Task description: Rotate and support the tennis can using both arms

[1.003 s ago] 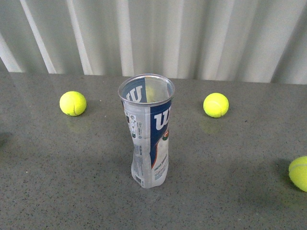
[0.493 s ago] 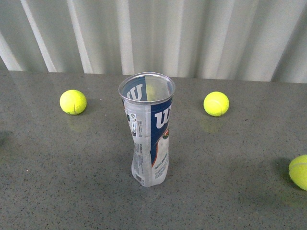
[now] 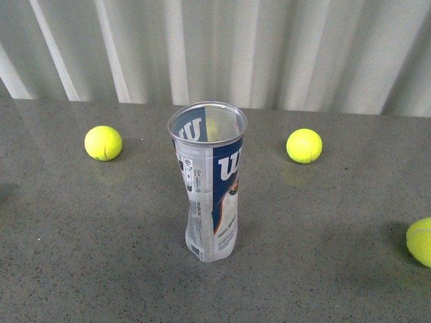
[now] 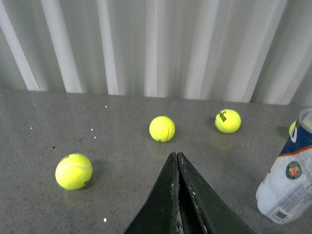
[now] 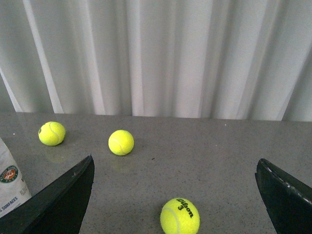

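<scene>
clear dented tennis can (image 3: 210, 195) upright; left gripper (image 4: 176, 163) pressed together, right gripper (image 5: 175, 187) spread.

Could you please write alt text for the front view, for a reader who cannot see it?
A dented clear tennis can stands upright and open-topped at the middle of a grey table. Three yellow-green tennis balls lie around it: one to the left, one to the right, one at the right edge. No arm shows.

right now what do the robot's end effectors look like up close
Both are black. The left end effector has long flat fingers tapering to narrow tips, their inner edges scuffed pale. The right end effector shows two broad, wedge-shaped fingers. No cables or markings are visible.
</scene>
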